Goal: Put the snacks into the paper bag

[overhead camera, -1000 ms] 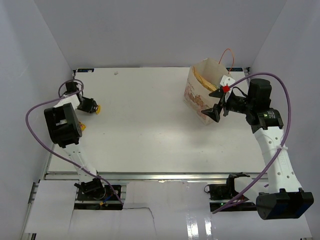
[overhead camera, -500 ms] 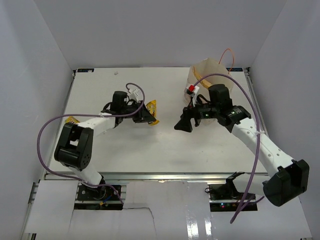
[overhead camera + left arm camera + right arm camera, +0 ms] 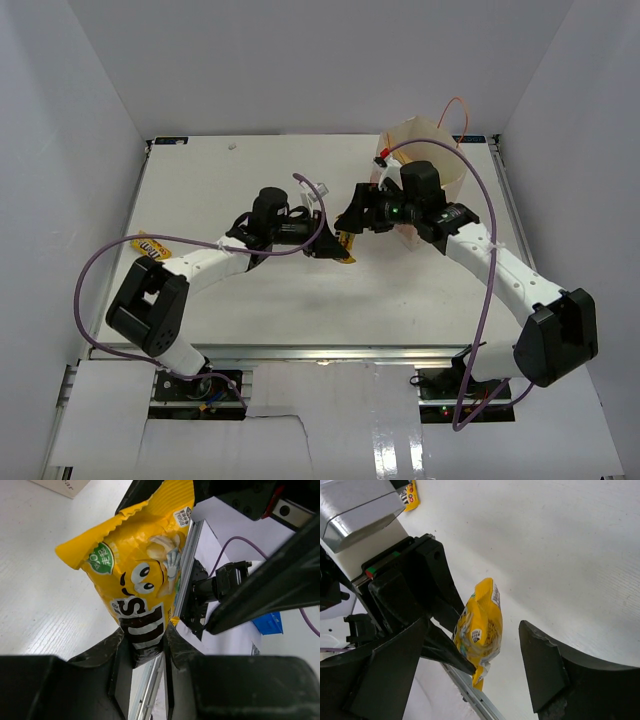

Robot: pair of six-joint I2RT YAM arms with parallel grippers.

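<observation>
**Handover at mid-table: a yellow M&M's packet (image 3: 142, 580) bound for the paper bag (image 3: 428, 130).**

From my remote desk, a second M&M's packet (image 3: 150, 245) lies at the left edge of the table (image 3: 250, 170), not yet collected. At centre, the left gripper (image 3: 145, 645) is clamped on the lower end of the first packet, which is glossy, crinkled and held clear of the table. The right gripper (image 3: 472, 625) faces it, spread wide and empty. Far right, the paper bag stands upright, its contents hidden from me. I judge at least two packets remain.
</observation>
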